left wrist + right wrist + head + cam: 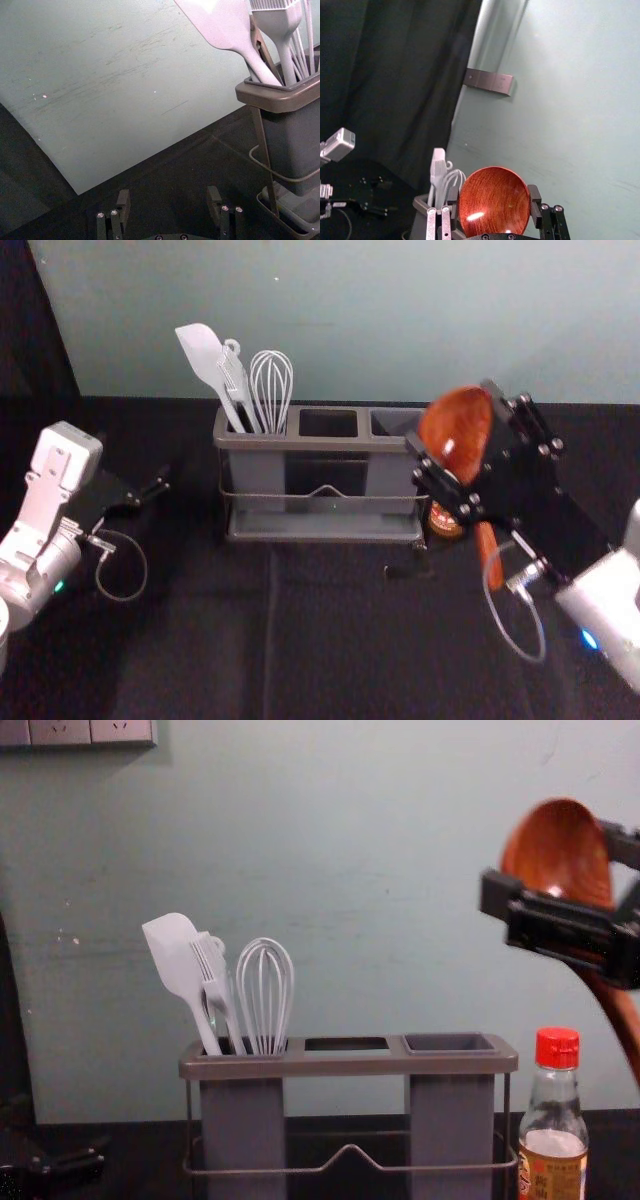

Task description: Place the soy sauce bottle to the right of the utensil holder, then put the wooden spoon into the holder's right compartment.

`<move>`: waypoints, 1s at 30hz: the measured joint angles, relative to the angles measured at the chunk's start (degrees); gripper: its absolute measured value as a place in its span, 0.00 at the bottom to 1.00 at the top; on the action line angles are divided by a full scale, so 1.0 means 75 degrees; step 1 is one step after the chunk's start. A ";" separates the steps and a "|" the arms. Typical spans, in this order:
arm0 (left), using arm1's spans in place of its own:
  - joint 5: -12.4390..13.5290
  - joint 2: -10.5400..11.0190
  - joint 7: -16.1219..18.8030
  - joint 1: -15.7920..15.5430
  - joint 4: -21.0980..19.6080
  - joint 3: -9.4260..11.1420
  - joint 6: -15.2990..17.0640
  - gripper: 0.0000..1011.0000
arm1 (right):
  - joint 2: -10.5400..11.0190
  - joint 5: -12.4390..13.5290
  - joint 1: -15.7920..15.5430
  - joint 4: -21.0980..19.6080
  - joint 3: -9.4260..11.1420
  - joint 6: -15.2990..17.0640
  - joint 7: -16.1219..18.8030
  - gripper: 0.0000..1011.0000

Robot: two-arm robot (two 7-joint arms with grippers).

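My right gripper (452, 413) is shut on the bowl of the wooden spoon (467, 430), up at the holder's right end; in the right wrist view the gripper (493, 189) has a finger on each side of the bowl (495, 200). The spoon's handle (615, 1010) slants down, clear of the holder. The soy sauce bottle (555, 1140) stands upright just right of the utensil holder (350, 1063), partly hidden in the head view. The right compartment (450, 1043) looks empty. My left gripper (150, 490) is idle left of the holder; the left wrist view shows this gripper (168, 192) open.
A white spatula (203, 352), a brush-like utensil and a whisk (271, 385) stand in the holder's left compartment. A pale wall (330, 310) rises behind the dark cloth-covered table (200, 640). A dark curtain (395, 75) hangs at the left.
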 joint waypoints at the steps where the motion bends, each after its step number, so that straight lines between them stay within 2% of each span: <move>1: 0.0000 0.0000 0.0000 0.0000 0.0000 0.0000 0.0000 0.99 | -0.0003 0.0090 0.0266 0.0082 -0.0063 0.0152 0.0124 0.83; 4: 0.0000 0.0000 0.0000 0.0001 0.0000 0.0000 0.0000 0.99 | -0.0003 0.0227 0.0711 0.0247 -0.0170 0.0387 0.0311 0.83; 5: 0.0000 0.0000 0.0000 0.0000 0.0000 0.0000 0.0000 0.99 | -0.0012 0.0325 0.1021 0.0395 -0.0248 0.0506 0.0424 0.83; 7: 0.0000 0.0001 0.0000 0.0000 0.0000 0.0000 0.0000 0.99 | -0.0028 0.0444 0.1322 0.0561 -0.0315 0.0616 0.0528 0.83; 8: 0.0000 0.0001 0.0000 0.0000 0.0000 0.0000 0.0000 0.99 | -0.0058 0.0583 0.1611 0.0739 -0.0387 0.0697 0.0634 0.83; 9: 0.0000 0.0000 0.0000 0.0000 0.0000 0.0000 0.0000 0.99 | -0.0099 0.0748 0.1874 0.0939 -0.0444 0.0741 0.0741 0.83; 10: 0.0000 0.0000 0.0000 0.0000 0.0000 0.0000 0.0000 0.99 | -0.0099 0.0748 0.1874 0.0939 -0.0444 0.0741 0.0741 0.83; 11: 0.0000 0.0000 0.0000 0.0000 0.0000 0.0000 0.0000 0.99 | -0.0159 0.0930 0.2126 0.1160 -0.0491 0.0788 0.0826 0.83; 13: 0.0000 0.0000 0.0000 0.0000 0.0000 0.0000 0.0000 0.99 | -0.0203 0.1050 0.2349 0.1367 -0.0539 0.0807 0.0900 0.83; 14: 0.0000 0.0000 0.0000 0.0000 0.0000 0.0000 0.0000 0.99 | -0.0239 0.1127 0.2591 0.1613 -0.0595 0.0815 0.0962 0.83; 20: 0.0000 0.0000 0.0000 0.0000 0.0000 0.0000 0.0000 0.99 | -0.0351 0.1216 0.3400 0.2521 -0.0839 0.0731 0.1087 0.83; 30: 0.0000 0.0000 0.0000 0.0000 0.0000 0.0000 0.0000 0.99 | -0.0468 0.1221 0.4361 0.3562 -0.1161 0.0380 0.1143 0.83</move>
